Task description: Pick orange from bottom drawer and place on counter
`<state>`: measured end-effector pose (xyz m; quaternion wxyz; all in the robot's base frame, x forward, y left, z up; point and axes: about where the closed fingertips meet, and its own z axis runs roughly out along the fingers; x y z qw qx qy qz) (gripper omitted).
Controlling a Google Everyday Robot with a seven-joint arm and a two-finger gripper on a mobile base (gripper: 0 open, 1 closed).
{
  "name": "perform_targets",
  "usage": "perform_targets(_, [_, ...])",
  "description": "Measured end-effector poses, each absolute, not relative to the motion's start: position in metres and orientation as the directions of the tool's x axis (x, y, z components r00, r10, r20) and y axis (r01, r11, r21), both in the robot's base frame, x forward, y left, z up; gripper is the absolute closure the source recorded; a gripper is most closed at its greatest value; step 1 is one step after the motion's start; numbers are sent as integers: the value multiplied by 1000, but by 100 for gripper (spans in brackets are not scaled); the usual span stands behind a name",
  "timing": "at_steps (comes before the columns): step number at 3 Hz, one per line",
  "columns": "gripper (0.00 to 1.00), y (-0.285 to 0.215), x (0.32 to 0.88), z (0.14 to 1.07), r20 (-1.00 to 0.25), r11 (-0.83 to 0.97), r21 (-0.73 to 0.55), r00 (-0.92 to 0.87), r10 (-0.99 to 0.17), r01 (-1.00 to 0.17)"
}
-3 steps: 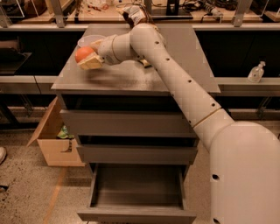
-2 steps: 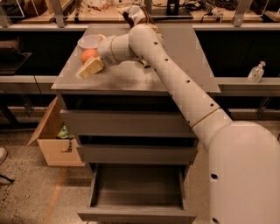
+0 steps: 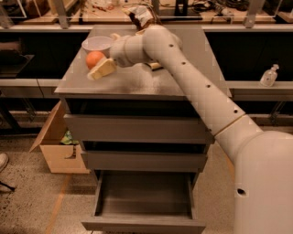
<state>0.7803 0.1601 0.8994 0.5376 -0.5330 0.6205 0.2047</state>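
The orange (image 3: 94, 59) rests on the grey counter (image 3: 137, 82) near its left edge, just in front of a white bowl (image 3: 97, 44). My gripper (image 3: 103, 62) is over the counter right beside the orange, with its jaws open. One pale fingertip (image 3: 100, 70) lies just below and to the right of the fruit, apart from it. The other finger is mostly hidden behind the wrist. The bottom drawer (image 3: 144, 221) is pulled out at the foot of the cabinet and its inside shows nothing. My arm reaches in from the lower right across the counter.
The two upper drawers (image 3: 137, 130) are slightly open. A crumpled packet (image 3: 141, 15) sits at the counter's back. A cardboard box (image 3: 57, 148) stands on the floor to the left. A clear bottle (image 3: 269, 76) stands on a shelf at right. A cluttered wooden workbench (image 3: 105, 13) runs behind.
The jaws have opened off the orange. The fruit now sits on the counter by the bowl, and the lower finger has swung away from it toward the front.
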Motion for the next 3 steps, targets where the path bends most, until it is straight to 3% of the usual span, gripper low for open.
perform_targets(2, [0,70,779,934,-891,556,-362,101,-443,-748])
perform_targets(3, [0,71,779,933,-890,554,-362,102,-444,-750])
